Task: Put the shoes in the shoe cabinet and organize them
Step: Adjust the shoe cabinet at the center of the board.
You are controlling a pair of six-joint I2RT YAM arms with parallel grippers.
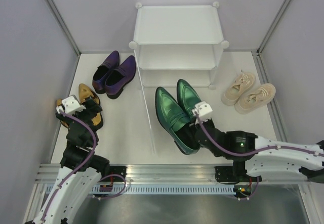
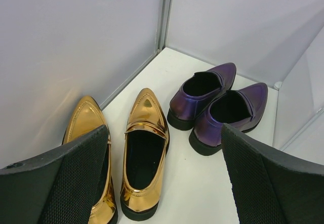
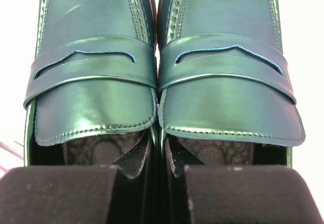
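1. Step in hand: R gripper [image 1: 200, 114] is on the green loafers [image 1: 174, 114], which I read as the 1st pair to go in. The other 3 pairs sit on the table [image 1: 126, 138]; none shelved.
2. R grip: one finger [image 3: 55, 193] is down in each shoe's mouth, w/ the two inner walls pinched btwn them, so it's clenched on the pair as one. Toes point away from the hand.
3. L gripper [image 2: 164, 133]: jaws spread wide, holding nothing, hovering over the heel end of the gold loafers [image 2: 142, 153]. The purple shoes [image 2: 217, 107] lie ahead & right of it, apart from the gold pair.
4. The shoe cabinet [image 1: 177, 29] is straight ahead of the R hand, its front near the green toes. The beige sneakers [image 1: 248, 95] are ahead-right of that hand, beside the cabinet's right post.
5. Contents: top panel bare, no shoe seen in either tier. The interior is only partly visible from above.
6. The door panel [image 1: 147, 113] looks swung open, seen edge-on, just left of the held pair.
7. Next, my read: lift the pair level, carry fwd, slide toes-first into a tier, clearing door edge & front posts. The pinch is on thin walls only, so the heels could sag or twist apart.
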